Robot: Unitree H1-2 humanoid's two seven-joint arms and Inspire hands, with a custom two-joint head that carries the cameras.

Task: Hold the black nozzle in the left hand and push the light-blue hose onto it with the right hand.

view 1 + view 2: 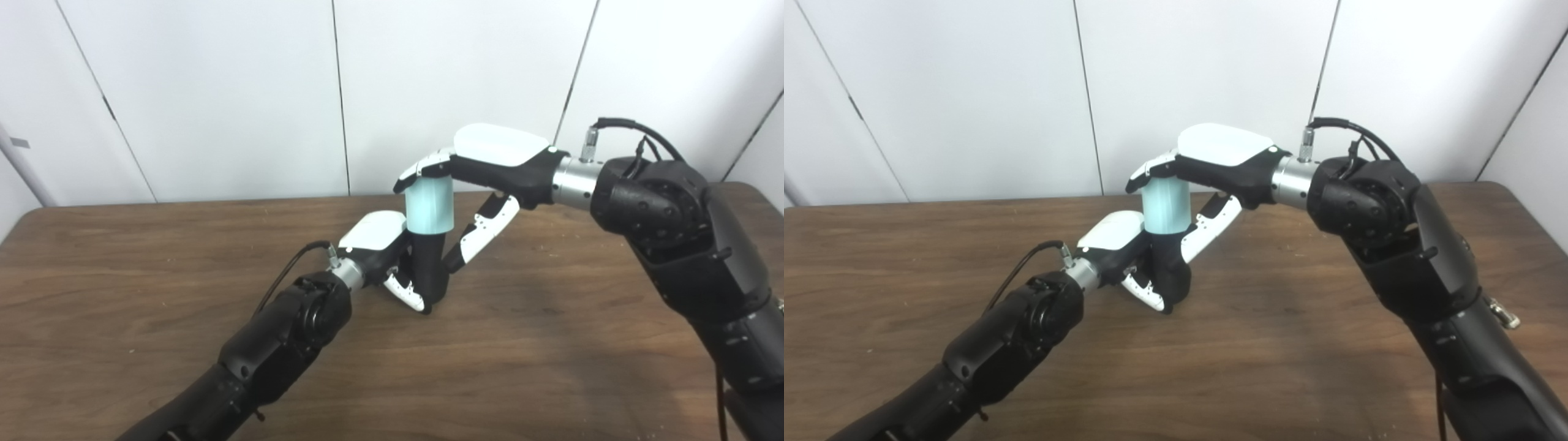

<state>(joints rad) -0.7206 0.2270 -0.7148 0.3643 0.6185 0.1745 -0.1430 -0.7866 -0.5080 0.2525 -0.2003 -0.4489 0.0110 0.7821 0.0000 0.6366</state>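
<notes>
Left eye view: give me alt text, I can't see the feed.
The left hand grips an upright black nozzle on a brown table, while the right hand holds a light-blue hose seated on the nozzle's top.

Left robot hand [383,254] low, fingers curled closed; right robot hand [490,165] above it, fingers clasped downward.

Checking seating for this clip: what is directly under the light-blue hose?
The black nozzle stands right under the hose, held by the left hand. Whether its tip is inside the hose is hidden.
</notes>
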